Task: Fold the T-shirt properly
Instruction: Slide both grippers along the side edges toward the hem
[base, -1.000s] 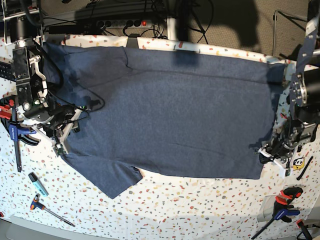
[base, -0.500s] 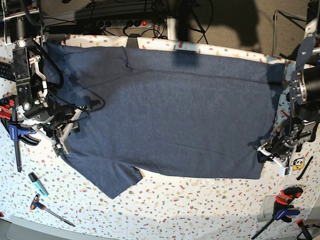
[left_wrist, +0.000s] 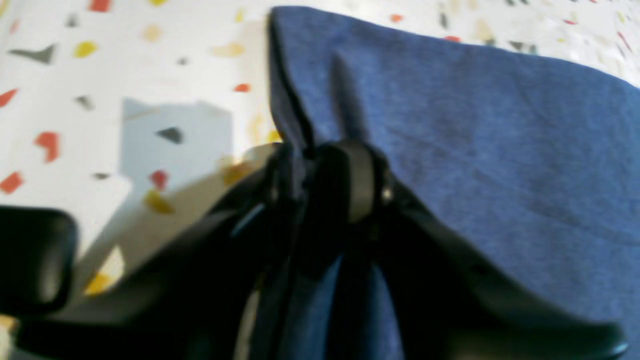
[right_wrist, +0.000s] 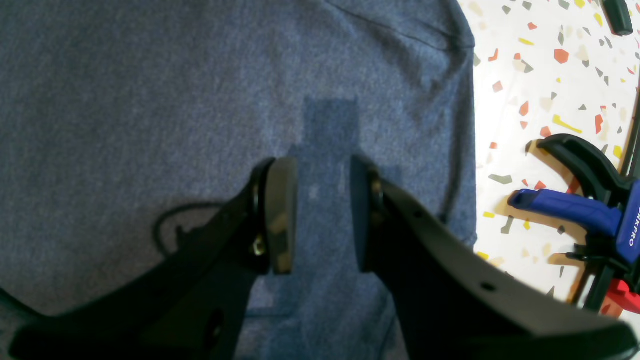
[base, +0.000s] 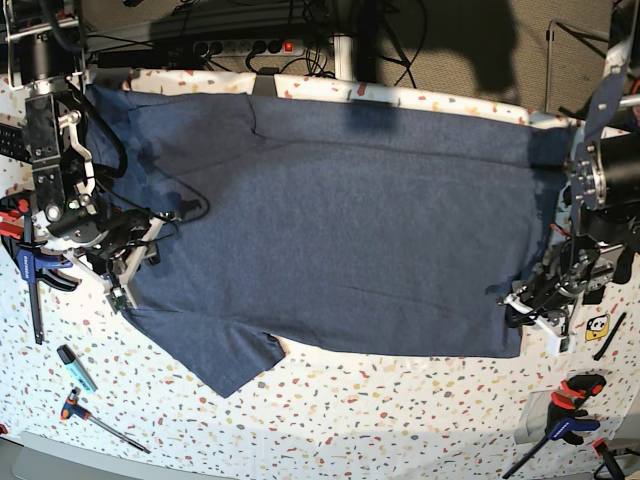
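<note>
The T-shirt (base: 340, 240) is spread flat, plain side up, across the table (base: 400, 420). Left tool (left_wrist: 320, 165) has its jaws closing on the hem corner, cloth bunched up between them. Right tool (right_wrist: 320, 200) hangs over the other end with jaws apart, gripping nothing. Looks like the grab stage before the first fold. I'd guess the right one needs to pinch its edge next, then both lift together.

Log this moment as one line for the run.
left gripper: closing on T-shirt hem | right gripper: open over shirt | shirt: spread flat
</note>
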